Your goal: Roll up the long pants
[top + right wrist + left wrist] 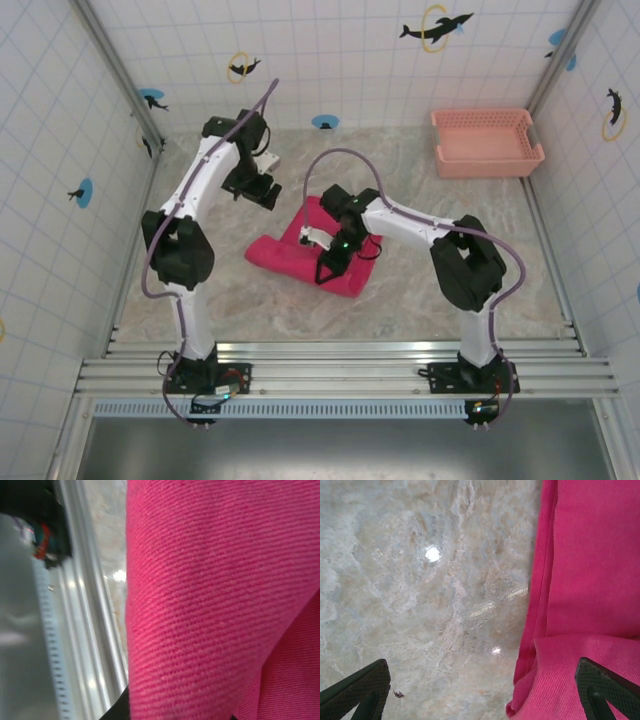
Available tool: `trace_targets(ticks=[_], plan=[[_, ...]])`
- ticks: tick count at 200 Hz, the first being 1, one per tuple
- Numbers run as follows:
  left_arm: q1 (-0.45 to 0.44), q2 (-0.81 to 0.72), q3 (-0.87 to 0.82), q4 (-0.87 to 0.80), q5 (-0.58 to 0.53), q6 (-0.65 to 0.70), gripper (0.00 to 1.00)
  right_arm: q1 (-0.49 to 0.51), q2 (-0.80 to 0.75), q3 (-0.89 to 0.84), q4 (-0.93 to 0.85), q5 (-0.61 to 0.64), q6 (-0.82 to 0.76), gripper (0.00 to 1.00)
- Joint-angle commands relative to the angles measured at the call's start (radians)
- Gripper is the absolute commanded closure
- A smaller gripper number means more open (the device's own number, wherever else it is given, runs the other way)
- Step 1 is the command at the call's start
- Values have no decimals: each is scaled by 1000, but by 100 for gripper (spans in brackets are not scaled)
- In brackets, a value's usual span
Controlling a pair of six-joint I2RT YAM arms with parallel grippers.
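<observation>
Your left gripper (264, 194) hung with its jaws spread wide over the bare table (430, 300), off the 11 o'clock corner of the long pants (288, 252) — a folded bundle mid-table. Your right gripper (328, 266) was clamped on a fold toward the bundle's 5 o'clock edge — cloth crowded its wrist camera.

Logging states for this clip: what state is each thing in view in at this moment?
Pants: bunched in a partly folded heap on the table.
Left gripper: open, over bare table off the pants' far-left side.
Right gripper: down on the pants, jaws hidden by cloth.
Basket: upright in the far right corner, looks empty.
</observation>
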Motion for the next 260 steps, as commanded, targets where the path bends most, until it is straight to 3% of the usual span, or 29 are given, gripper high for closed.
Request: trace_targets(ticks=[1,13,74,129,152,187,260], plan=[[-6,-9,-41,25,10,-31,3,-64,48,-13,93,-245,142,94],[-11,-10,-65,19,9,-20,3,-96,83,-19,141,-291,198,94],[-68,-11,-167,34,31,-26,3,-179,103,-143,259,-245,294,97],[-134,102,-53,-18,31,-49,3,-177,105,-265,304,-171,296,100],[-152,133,8,-64,-10,-53,3,-205,119,-292,350,-133,367,100],[-152,81,-36,-54,-57,-69,3,-231,169,-251,327,-137,400,100],[-185,-87,-237,17,-23,-136,10,-268,255,-201,289,-150,427,100]])
